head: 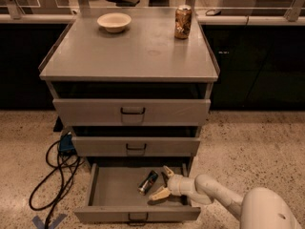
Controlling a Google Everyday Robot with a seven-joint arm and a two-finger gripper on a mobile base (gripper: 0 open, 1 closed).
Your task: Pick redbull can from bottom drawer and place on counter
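Bottom drawer (119,213) stands open, its floor bare toward 9 o'clock of the redbull can (148,182). The gripper (162,181), jaws spread, crowds the can's 3 o'clock. On the desk (128,56), a bowl (114,21) at 11 o'clock and a brown can (183,21) at 1 o'clock leave centre and front free.
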